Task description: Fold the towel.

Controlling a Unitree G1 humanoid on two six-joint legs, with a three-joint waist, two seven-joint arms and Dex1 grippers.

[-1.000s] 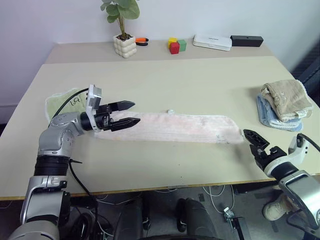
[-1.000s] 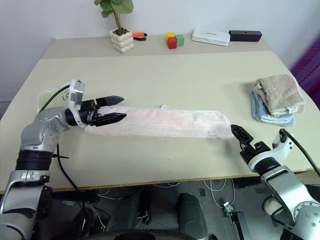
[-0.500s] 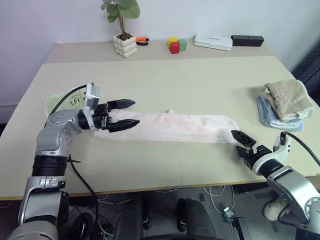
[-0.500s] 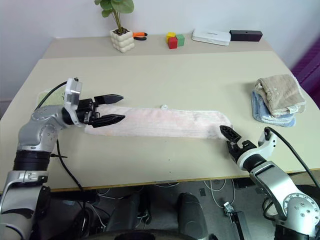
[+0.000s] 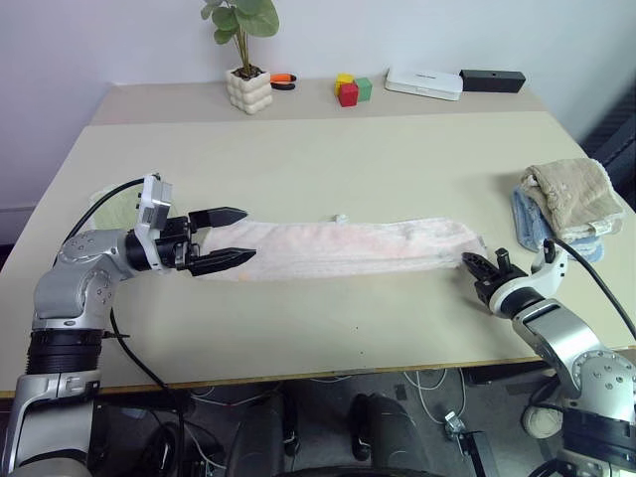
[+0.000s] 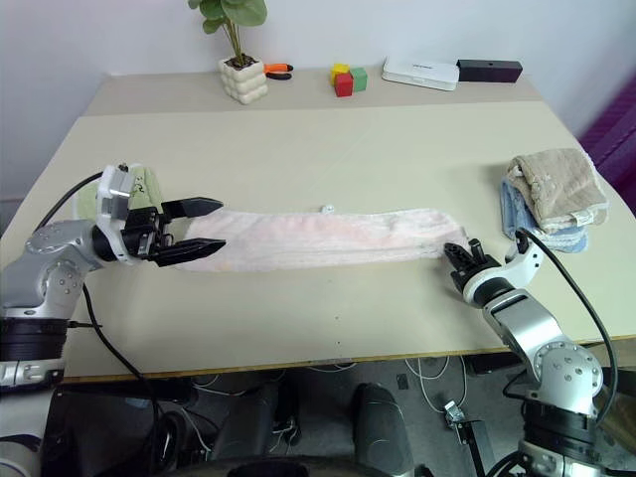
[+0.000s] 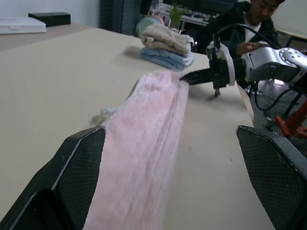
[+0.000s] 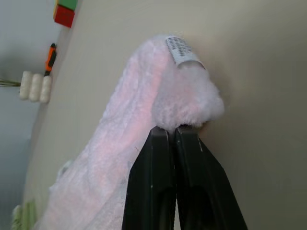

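The pale pink towel lies as a long strip across the middle of the table. My left gripper is open at its left end, pointing along the strip with one finger by each long edge. In the left wrist view the towel runs away between the two wide-spread fingers. My right gripper is at the right end. The right wrist view shows its fingers shut on the fluffy corner of the towel, just below a white label.
Folded beige and blue cloths sit at the right edge. A light-green towel lies behind my left arm. A plant pot, coloured blocks, a white box and a black box line the back. A person sits beyond the table.
My right gripper moved forward to the towel's right end and shut on it, bunching the end slightly. My left gripper drew back to the left, still open.
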